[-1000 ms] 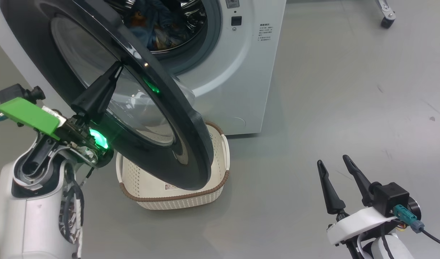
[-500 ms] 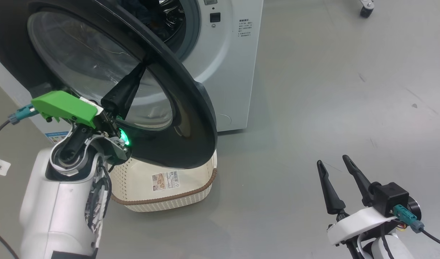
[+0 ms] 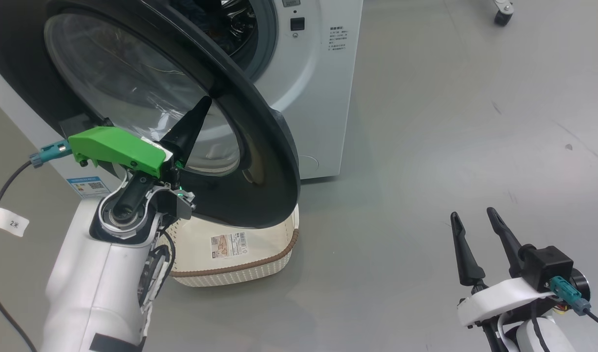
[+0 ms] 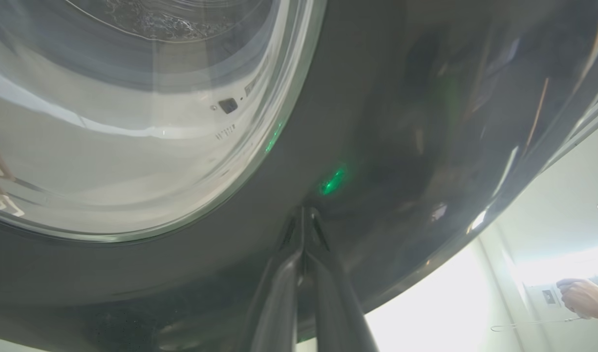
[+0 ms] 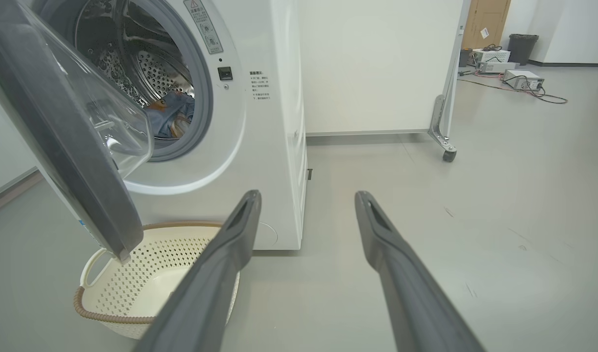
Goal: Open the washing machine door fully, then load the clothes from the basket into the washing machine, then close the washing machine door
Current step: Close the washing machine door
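Dark tapered fingers of right gripper (image 3: 471, 213) spread wide, empty. Left gripper (image 3: 201, 105) clenched, tips against glossy black rim of round glass-bowled washing machine door (image 3: 274, 161), ajar above cream perforated plastic basket (image 3: 221, 278). Light-blue printed clothes (image 5: 169, 115) inside steel drum (image 5: 133, 63) of white washing machine (image 3: 323, 98).

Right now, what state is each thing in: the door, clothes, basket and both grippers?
clothes: inside the drum.
basket: empty, on the floor.
washing machine door: partly open, hanging over the basket.
left gripper: shut, tips against the door.
right gripper: open, holding nothing.
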Tool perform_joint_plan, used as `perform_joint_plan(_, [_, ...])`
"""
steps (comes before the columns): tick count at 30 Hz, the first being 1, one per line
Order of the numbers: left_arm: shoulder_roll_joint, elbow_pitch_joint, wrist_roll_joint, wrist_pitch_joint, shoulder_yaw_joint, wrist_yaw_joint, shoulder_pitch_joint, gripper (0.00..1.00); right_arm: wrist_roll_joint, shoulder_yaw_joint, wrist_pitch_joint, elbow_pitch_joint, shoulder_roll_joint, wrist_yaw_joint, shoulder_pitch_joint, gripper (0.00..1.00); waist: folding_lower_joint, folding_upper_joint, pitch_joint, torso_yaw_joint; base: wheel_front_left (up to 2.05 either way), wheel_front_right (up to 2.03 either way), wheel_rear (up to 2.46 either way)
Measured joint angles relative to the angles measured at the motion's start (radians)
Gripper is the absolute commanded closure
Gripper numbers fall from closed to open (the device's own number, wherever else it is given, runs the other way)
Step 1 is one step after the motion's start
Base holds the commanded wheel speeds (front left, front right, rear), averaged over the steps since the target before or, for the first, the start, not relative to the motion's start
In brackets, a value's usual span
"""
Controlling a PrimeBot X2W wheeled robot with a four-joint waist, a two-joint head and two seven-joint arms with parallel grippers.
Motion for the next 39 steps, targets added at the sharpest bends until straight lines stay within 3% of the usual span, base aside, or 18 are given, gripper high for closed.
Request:
perform_joint_plan(3, [0.001,-0.003,0.062,-0.015,-0.012,-0.009,0.001,0.97,0.000,-0.003,0.000,-0.001,0.001,0.000,0.001,0.00,0.0000,0.0000,-0.003,0.010,0.00,0.00,0.00])
perform_joint_plan(6, [0.041,-0.025,0.155,-0.059,-0.036,-0.016,0.004,0.13,0.000,-0.010,0.000,-0.007,0.000,0.000,0.001,0.00,0.0000,0.0000,-0.002,0.020,0.00,0.00,0.00])
perform_joint_plan(7, [0.061,-0.030,0.188,-0.081,-0.037,-0.018,0.007,0.00,0.000,-0.013,0.000,-0.010,0.000,0.000,0.001,0.00,0.0000,0.0000,-0.001,0.023,0.00,0.00,0.00])
perform_joint_plan(15, [0.246,-0.075,0.546,-0.290,-0.106,-0.023,0.122,0.00,-0.004,-0.032,0.000,-0.024,-0.002,0.000,-0.001,0.00,0.0000,0.0000,0.006,0.041,0.00,0.00,0.00])
perform_joint_plan(21, [0.314,-0.090,0.755,-0.470,-0.135,-0.021,0.242,0.00,-0.008,-0.036,0.000,-0.032,-0.002,0.000,-0.002,0.00,0.0000,0.0000,0.013,0.048,0.00,0.00,0.00])
perform_joint_plan(27, [0.332,-0.076,0.833,-0.636,-0.102,0.053,0.360,0.00,-0.016,-0.037,0.000,-0.038,-0.002,0.000,-0.008,0.00,0.0000,0.0000,0.016,0.054,0.00,0.00,0.00])
perform_joint_plan(32, [0.332,-0.060,0.888,-0.614,-0.077,0.120,0.439,0.00,-0.018,-0.040,0.000,-0.041,-0.001,0.000,-0.011,0.00,0.0000,0.0000,0.014,0.058,0.00,0.00,0.00])
perform_joint_plan(39, [0.292,-0.103,0.960,-0.598,-0.047,0.154,0.499,0.00,-0.018,-0.048,0.000,-0.037,0.000,0.000,-0.011,0.00,0.0000,0.0000,-0.009,0.065,0.00,0.00,0.00])
